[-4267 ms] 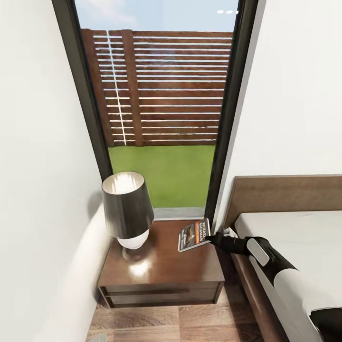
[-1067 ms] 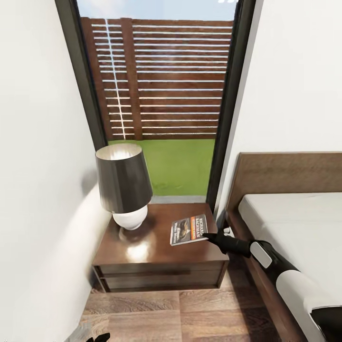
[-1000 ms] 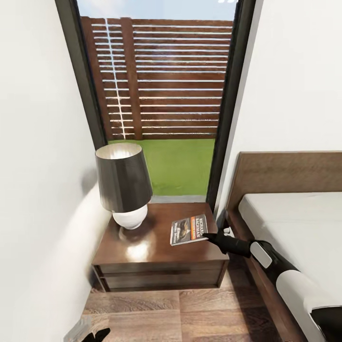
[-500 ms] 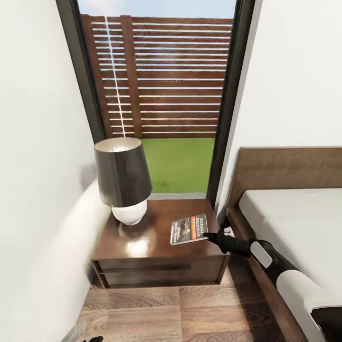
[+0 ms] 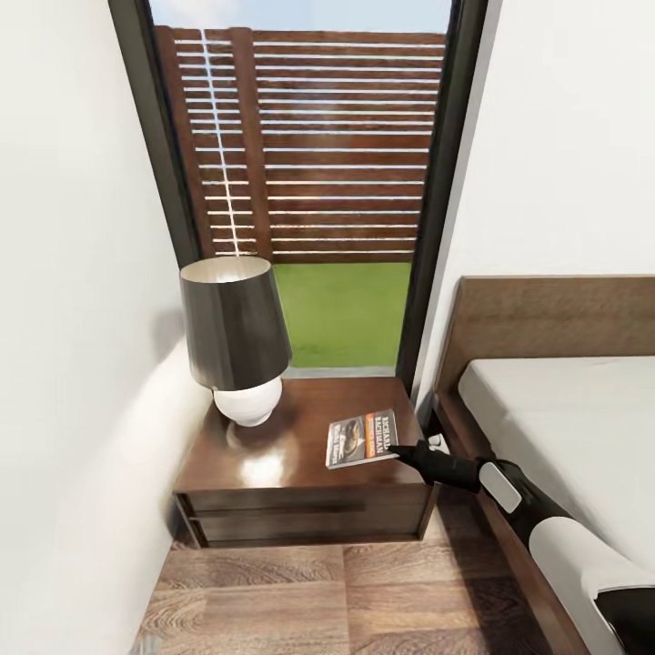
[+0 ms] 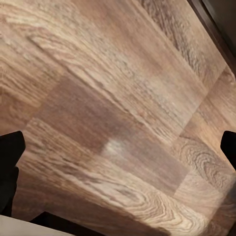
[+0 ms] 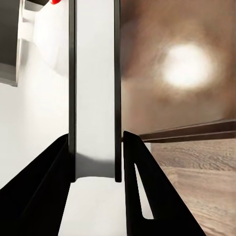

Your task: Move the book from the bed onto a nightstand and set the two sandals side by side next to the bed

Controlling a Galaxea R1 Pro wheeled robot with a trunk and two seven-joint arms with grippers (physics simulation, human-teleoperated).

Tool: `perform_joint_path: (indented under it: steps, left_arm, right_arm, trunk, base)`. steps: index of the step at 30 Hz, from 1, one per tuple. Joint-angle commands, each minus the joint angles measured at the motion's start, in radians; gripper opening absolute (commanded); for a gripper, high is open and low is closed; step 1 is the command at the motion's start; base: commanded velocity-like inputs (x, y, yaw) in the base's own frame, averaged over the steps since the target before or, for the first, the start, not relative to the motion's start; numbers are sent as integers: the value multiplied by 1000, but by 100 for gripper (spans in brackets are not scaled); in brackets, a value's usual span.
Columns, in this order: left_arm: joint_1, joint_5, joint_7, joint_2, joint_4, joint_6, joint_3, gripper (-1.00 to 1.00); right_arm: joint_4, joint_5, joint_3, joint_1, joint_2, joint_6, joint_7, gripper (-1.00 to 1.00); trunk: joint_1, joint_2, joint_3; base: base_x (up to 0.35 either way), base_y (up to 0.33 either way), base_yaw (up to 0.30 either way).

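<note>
Head view: one book (image 5: 362, 438), one nightstand (image 5: 305, 478), one lamp (image 5: 234, 337)

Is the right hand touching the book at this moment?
Touching. In the right wrist view, the right hand has both fingers pressed against the edges of the book.

In the head view, the low platform bed with dark brown frame and pale mattress (image 5: 564, 400) runs off the right and bottom edges, and the white-and-black right arm (image 5: 564, 537) leaves at the lower right corner while covering part of the bed's side rail. The small white lettering on the thin dark grey paperback with the orange band (image 5: 362, 438) is too small to read beyond the largest line, and the right gripper (image 5: 397, 449) meets the paperback's edge at a size too small to see how the jaws stand. In the left wrist view the left gripper's black fingertips (image 6: 10, 162) are cut by both side edges over the brown wood-plank floor (image 6: 118, 108), and in the right wrist view the paperback's edge (image 7: 94, 88) runs out past the top, with the glossy dark brown nightstand top (image 7: 187, 73) blurred behind it.
</note>
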Motion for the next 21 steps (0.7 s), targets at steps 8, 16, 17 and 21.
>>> perform_joint_path:
  steps: [8,16,17,21]
  left_arm:
    - [0,2,-18,8,58,-33,-12,100]
    - [0,0,-21,7,65,-41,-13,100]
    - [0,0,-21,7,66,-41,-13,100]
    - [0,8,-20,4,73,-41,-5,100]
  right_arm:
    - [0,-4,4,-1,0,1,1,-100]
    - [0,-3,4,-1,0,0,1,-100]
    - [0,-3,4,-1,0,1,0,-100]
    - [0,-3,4,-1,0,1,0,-100]
  trunk:
    - [0,0,-1]
    - [0,0,-1]
    - [0,0,-1]
    - [0,0,-1]
  base:
    - [142,0,0]
    - [296,0,0]
    - [197,0,0]
    - [93,0,0]
